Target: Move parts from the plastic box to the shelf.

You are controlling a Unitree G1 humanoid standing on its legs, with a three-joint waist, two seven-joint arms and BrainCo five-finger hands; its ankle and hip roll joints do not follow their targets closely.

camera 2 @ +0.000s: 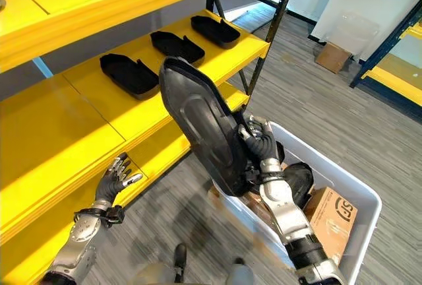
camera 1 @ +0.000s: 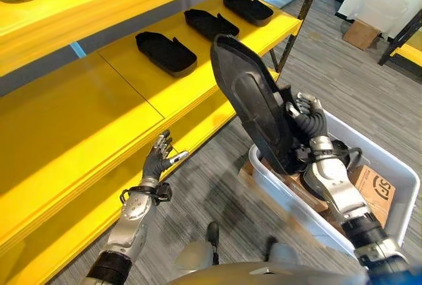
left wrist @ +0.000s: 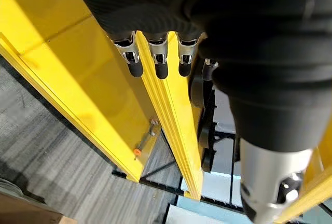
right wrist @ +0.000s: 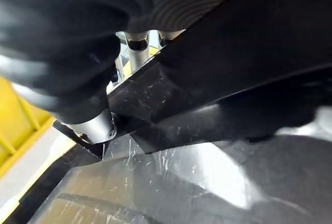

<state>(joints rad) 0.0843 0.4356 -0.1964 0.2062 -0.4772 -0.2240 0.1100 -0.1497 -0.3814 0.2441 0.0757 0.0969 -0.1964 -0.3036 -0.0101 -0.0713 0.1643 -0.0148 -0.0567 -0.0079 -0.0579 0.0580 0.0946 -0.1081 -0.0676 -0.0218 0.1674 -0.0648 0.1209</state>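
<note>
Black moulded plastic, the long part [camera 1: 254, 103] is gripped by its side edge by the right hand [camera 1: 306, 123] and tilted up above the plastic box [camera 1: 395, 173], judged stiff, light and top-heavy, while the left hand [camera 1: 158, 156] is held relaxed by the shelf [camera 1: 125, 87].

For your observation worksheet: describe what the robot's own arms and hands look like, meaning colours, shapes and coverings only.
Both arms are silver-grey metal tubes with darker black bands at the joints. The left hand has slim silver fingers ending in dark tips, with a black band at the wrist. The right hand looks the same, and its back and wrist sit under a dark ribbed cover, like a flexible bellows.
</note>
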